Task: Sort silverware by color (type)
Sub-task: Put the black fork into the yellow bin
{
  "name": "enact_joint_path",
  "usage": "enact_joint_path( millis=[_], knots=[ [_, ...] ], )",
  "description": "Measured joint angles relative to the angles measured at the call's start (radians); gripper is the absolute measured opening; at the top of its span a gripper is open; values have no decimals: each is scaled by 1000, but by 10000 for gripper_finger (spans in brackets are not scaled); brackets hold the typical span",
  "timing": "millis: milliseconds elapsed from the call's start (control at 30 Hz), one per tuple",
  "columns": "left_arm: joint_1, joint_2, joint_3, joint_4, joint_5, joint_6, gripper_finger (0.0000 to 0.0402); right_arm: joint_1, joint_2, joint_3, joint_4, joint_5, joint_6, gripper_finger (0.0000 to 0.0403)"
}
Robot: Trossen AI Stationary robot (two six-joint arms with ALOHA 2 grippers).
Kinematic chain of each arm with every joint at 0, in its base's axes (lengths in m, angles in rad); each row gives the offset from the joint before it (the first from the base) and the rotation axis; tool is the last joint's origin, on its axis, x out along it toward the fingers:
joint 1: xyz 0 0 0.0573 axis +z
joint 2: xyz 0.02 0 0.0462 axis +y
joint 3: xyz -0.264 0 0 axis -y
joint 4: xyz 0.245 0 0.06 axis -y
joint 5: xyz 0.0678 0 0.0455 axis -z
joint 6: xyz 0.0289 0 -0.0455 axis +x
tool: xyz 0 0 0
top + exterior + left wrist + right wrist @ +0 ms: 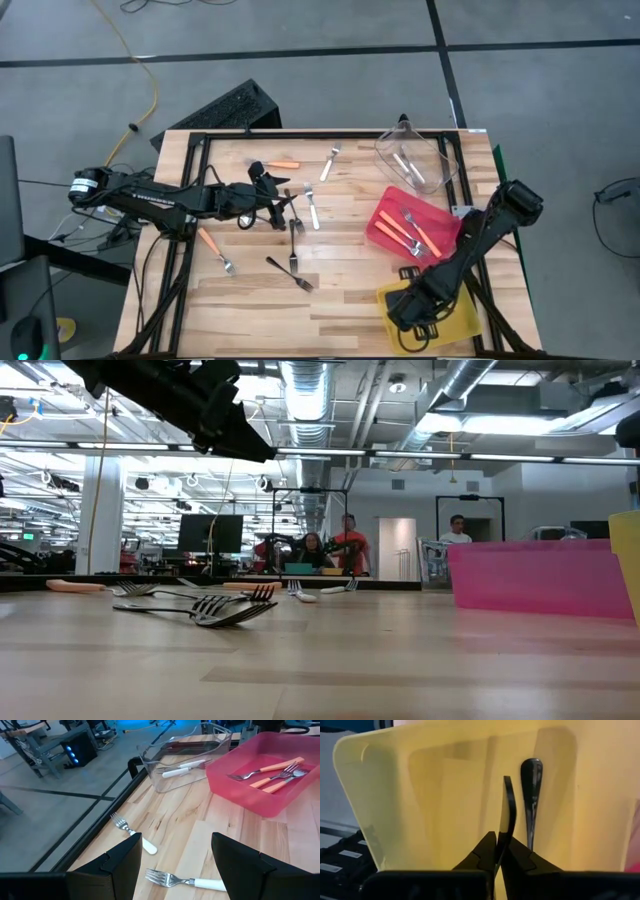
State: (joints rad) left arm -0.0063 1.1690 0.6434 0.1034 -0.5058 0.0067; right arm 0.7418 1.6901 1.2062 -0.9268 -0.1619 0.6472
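My right gripper (498, 851) points down into the yellow bin (445, 785) at the table's near right, shut on a black fork (508, 805). A second black fork (531, 795) lies on the bin's floor. My left gripper (172, 865) hovers open over the table's middle left (285, 210), facing two pale forks (132, 832) (185, 881). Loose on the table are black forks (293, 240) (290, 272), orange-handled forks (283, 165) (215, 250) and two pale forks (330, 163). My right gripper pinches the black fork between its two fingertips, which meet on a thin part (501, 840) seen edge-on. The fingers come from above, pointing steeply down. The fork sticks out past the fingertips into the yellow bin; whether its free end touches the floor I cannot tell.
The red bin (385, 215) with orange-handled forks stands right of centre. The clear bin (440, 160) with pale forks is at the far right. A black frame edges the table, and a black box lies beyond the far edge. People stand far off in the room.
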Motion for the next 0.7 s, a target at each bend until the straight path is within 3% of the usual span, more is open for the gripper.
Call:
enact_joint_path(
  millis=[700],
  knots=[
    [0,0,0,0,27,-14,226,-13,0,0,-6,5,14,160]
  ],
)
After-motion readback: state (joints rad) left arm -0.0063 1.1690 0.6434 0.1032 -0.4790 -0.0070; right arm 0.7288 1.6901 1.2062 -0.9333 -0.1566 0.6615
